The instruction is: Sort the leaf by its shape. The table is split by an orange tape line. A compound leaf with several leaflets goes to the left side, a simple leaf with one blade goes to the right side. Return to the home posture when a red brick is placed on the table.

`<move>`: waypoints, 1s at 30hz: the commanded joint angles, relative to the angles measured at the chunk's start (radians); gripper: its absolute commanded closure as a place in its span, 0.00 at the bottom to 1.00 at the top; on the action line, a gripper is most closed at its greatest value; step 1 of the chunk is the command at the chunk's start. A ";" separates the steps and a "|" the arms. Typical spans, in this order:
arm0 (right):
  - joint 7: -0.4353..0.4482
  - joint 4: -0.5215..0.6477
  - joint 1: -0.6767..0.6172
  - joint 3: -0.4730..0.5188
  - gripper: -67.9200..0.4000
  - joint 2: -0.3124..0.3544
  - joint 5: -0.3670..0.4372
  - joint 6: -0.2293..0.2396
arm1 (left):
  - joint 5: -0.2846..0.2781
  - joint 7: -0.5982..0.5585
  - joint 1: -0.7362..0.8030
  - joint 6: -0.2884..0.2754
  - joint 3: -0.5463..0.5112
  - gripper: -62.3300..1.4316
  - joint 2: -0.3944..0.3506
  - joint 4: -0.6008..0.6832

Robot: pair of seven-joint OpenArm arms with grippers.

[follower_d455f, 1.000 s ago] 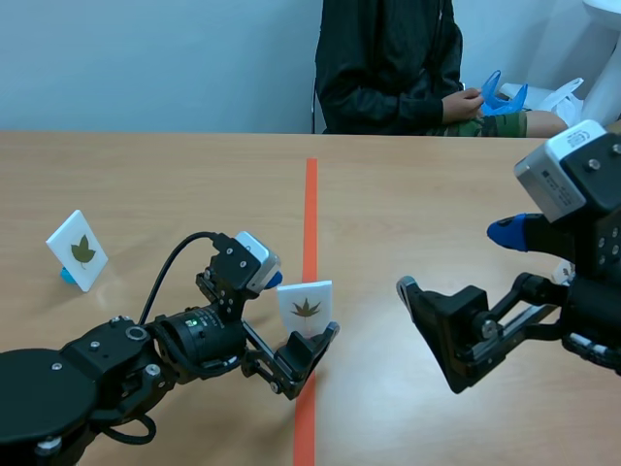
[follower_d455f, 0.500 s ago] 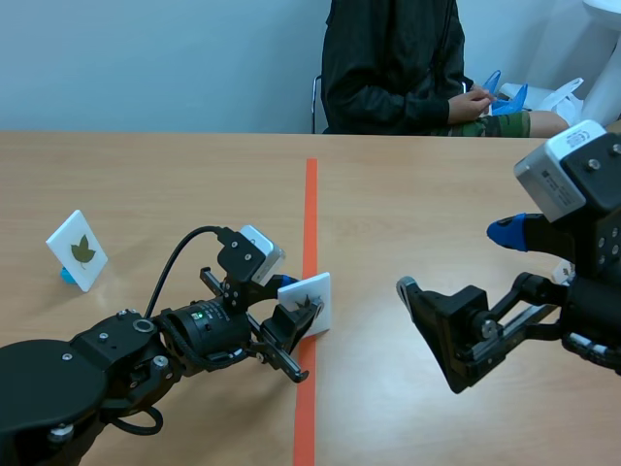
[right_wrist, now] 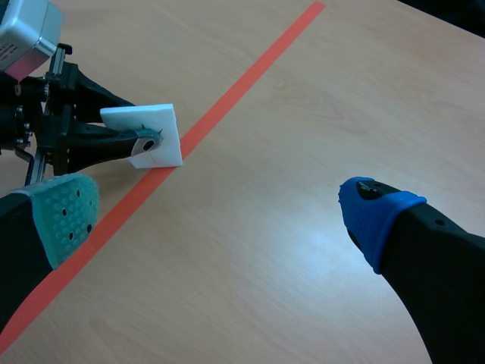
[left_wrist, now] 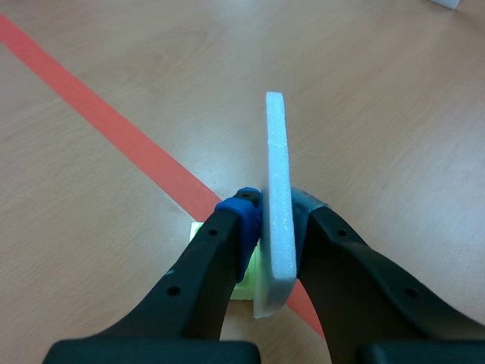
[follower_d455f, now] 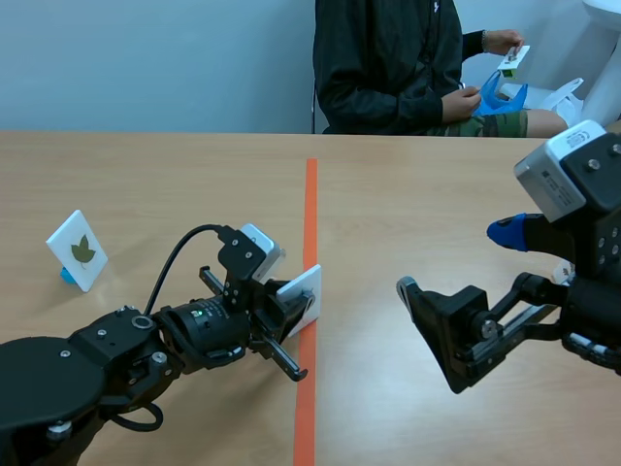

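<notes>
A white leaf card (follower_d455f: pixel 305 294) on a small green base (left_wrist: pixel 246 279) stands over the orange tape line (follower_d455f: pixel 310 209). My left gripper (follower_d455f: pixel 289 309) is shut on it, one pad on each face. In the left wrist view the card (left_wrist: pixel 276 205) stands edge-on between the fingers (left_wrist: pixel 227 250). The right wrist view shows the card (right_wrist: pixel 151 125) tilted, its leaf print mostly hidden by a finger. My right gripper (follower_d455f: pixel 466 282) hovers open over the table's right side, nothing between its pads (right_wrist: pixel 68 216).
A second white card with a dark simple leaf (follower_d455f: pixel 78 249) stands on a blue base at the far left. Across the table a person (follower_d455f: pixel 388 58) sits holding a small card (follower_d455f: pixel 514 58) and a blue holder (follower_d455f: pixel 500 95).
My left gripper has shut on the card, and the card has turned and tilted, hiding its printed face. The person's hand has risen with a small card. The right arm is still.
</notes>
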 commanded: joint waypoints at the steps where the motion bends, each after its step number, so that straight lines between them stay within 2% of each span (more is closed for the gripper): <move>1: 0.015 0.007 0.012 0.010 0.00 0.000 0.008 -0.007 | -0.002 0.038 0.003 -0.006 -0.006 0.91 -0.004 0.054; 4: 0.015 0.007 0.012 0.010 0.00 0.000 0.008 -0.007 | -0.002 0.097 0.027 -0.010 -0.016 0.91 -0.032 0.150; 9: 0.016 0.007 0.012 0.010 0.00 0.000 0.008 -0.007 | -0.012 0.215 0.132 -0.009 -0.092 0.91 -0.103 0.394; 13: 0.023 0.007 0.012 0.010 0.00 0.000 0.011 -0.007 | -0.096 0.253 0.257 -0.008 -0.217 0.91 -0.150 0.569; 17: 0.027 0.007 0.012 0.010 0.00 0.000 0.011 -0.007 | -0.154 0.253 0.389 -0.008 -0.377 0.91 -0.159 0.689; 23: 0.027 0.007 0.012 0.010 0.00 0.000 0.011 -0.007 | -0.308 0.252 0.516 -0.005 -0.600 0.91 -0.135 0.740; 27: 0.027 0.007 0.012 0.010 0.00 0.000 0.011 -0.007 | -0.356 0.252 0.554 -0.002 -0.697 0.91 -0.117 0.740; 30: 0.027 0.007 0.012 0.010 0.00 0.000 0.011 -0.007 | -0.356 0.252 0.554 0.019 -0.726 0.91 -0.117 0.740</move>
